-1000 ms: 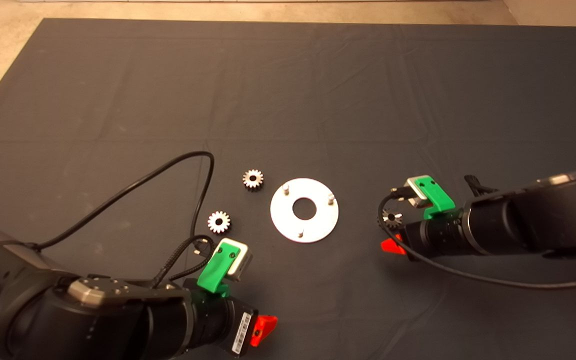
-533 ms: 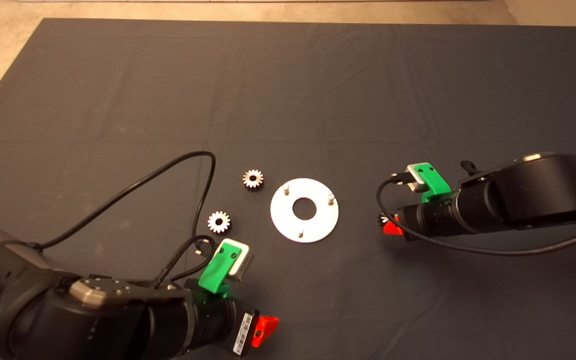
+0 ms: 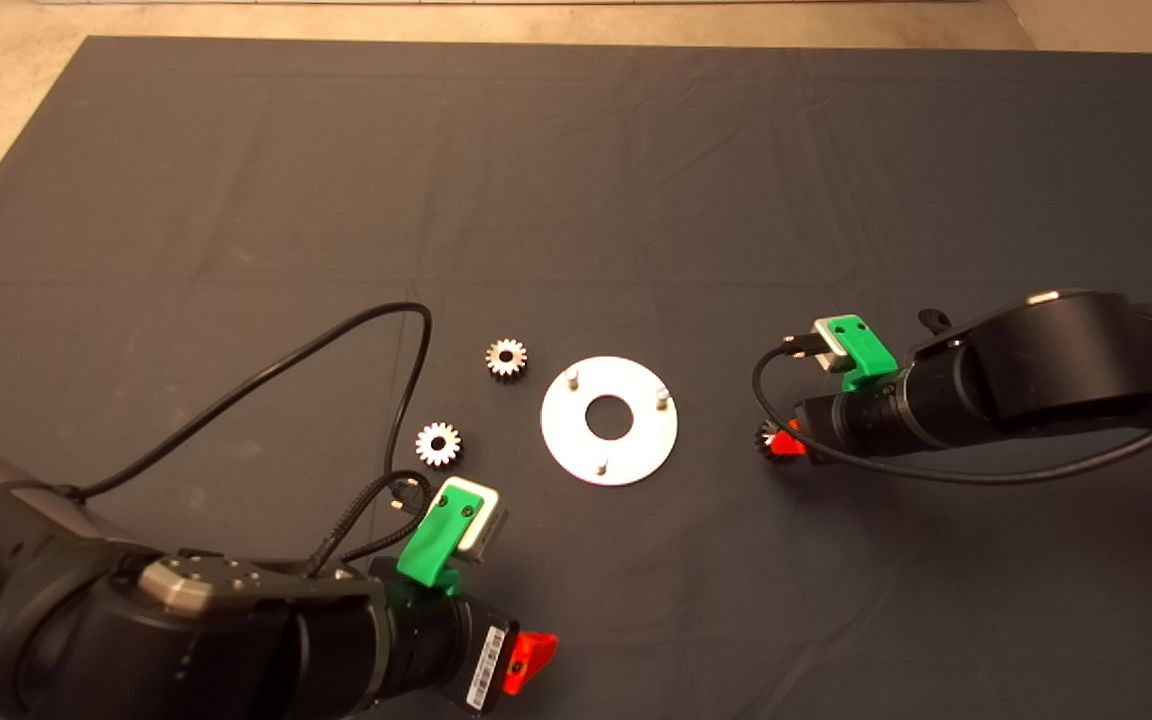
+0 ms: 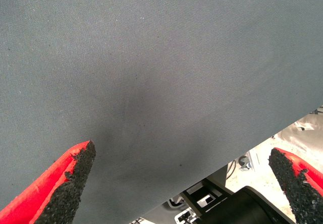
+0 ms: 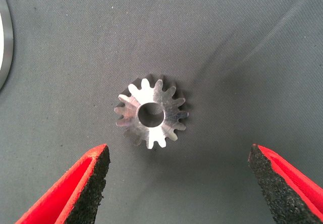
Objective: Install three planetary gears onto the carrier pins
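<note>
Planetary gears (image 3: 506,357), toothed shiny steel, lay flat on the creased dark mat (image 3: 576,180) over the tabletop; right pincer (image 5: 179,183) spread above one, left pincer (image 4: 184,183) spread too, parked.

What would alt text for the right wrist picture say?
A small shiny gear lies flat on the dark mat, just ahead of the right gripper, whose two red fingers are spread wide open. The silver disc shows at one edge.
</note>
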Motion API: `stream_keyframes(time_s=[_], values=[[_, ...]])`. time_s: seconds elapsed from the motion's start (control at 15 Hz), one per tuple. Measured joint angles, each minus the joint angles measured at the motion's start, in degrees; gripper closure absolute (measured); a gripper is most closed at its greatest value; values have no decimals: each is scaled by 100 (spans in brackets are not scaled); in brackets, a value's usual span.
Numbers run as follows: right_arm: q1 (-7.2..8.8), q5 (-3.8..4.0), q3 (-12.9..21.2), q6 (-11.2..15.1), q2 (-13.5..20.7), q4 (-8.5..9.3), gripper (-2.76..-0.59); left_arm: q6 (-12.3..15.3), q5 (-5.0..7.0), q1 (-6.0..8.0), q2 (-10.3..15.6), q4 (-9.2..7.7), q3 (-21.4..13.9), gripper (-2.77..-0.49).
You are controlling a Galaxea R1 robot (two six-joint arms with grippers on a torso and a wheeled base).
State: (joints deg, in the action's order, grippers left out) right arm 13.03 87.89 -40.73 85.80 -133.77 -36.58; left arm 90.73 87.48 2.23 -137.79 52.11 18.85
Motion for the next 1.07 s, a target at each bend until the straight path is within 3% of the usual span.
stream_keyframes(time_s=[0.73, 1.07], values=[[-54, -3, -45, -5, -283, -2, -205, -60, 0, 2, 0, 0, 0, -248], [-201, -7, -198, -9, -306, -10, -205, -61, -4, 2, -2, 0, 0, -248]])
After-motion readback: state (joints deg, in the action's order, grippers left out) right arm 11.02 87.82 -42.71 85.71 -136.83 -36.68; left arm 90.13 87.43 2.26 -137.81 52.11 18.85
